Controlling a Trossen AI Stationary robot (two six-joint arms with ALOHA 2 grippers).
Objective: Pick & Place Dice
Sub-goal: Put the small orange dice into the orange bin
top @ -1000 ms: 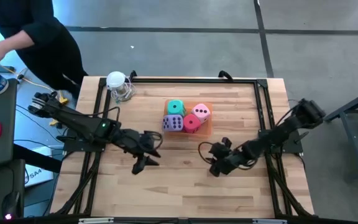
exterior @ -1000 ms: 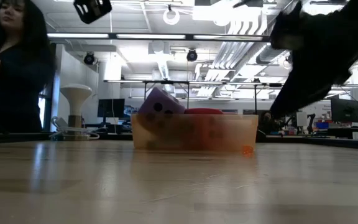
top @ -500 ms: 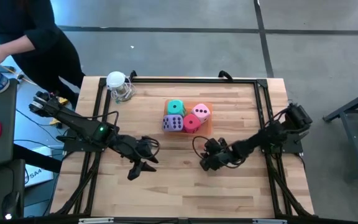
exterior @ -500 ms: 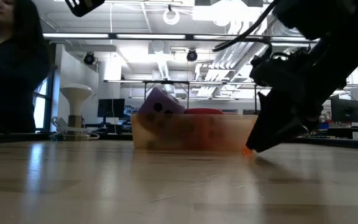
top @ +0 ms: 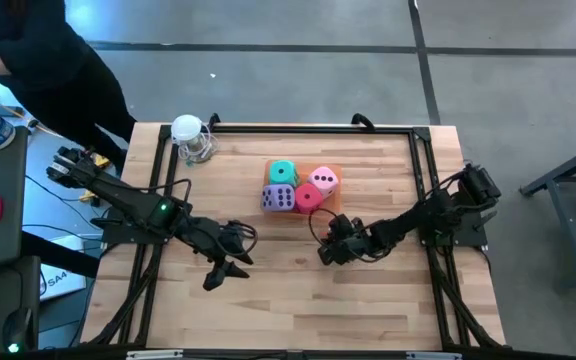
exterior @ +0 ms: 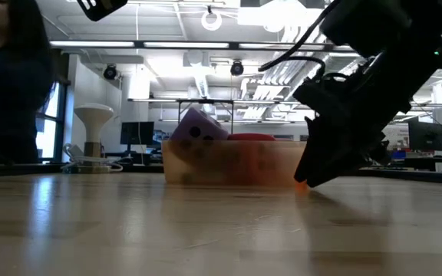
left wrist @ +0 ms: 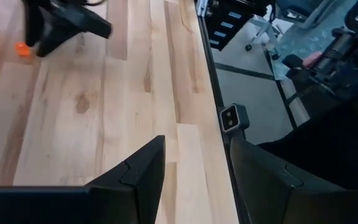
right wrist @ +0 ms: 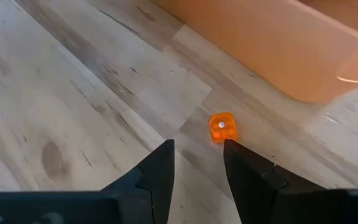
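Four dice lie in the translucent orange tray (top: 337, 208) at mid table: green-teal (top: 282, 172), pink (top: 324, 179), purple (top: 278, 197) and red (top: 308, 197). In the low view the purple die (exterior: 198, 126) leans up above the tray wall (exterior: 229, 165). A tiny orange die (right wrist: 222, 127) rests on the wood just outside the tray's near wall. My right gripper (right wrist: 199, 149) is open and low over the table, its fingertips just short of that tiny die. My left gripper (left wrist: 196, 149) is open and holds nothing, left of centre (top: 218, 275).
A clear cup with a white round top (top: 190, 135) stands at the far left of the table. A black frame (top: 423, 170) runs along the table's edges. A person in dark clothes (top: 58, 60) stands beyond the far left corner. Bare wood lies in front of the tray.
My right gripper has come down toward the table and moved left toward the tray's near wall, rolling as it went. It now stands low by the tiny orange die. The dice in the tray have not moved.
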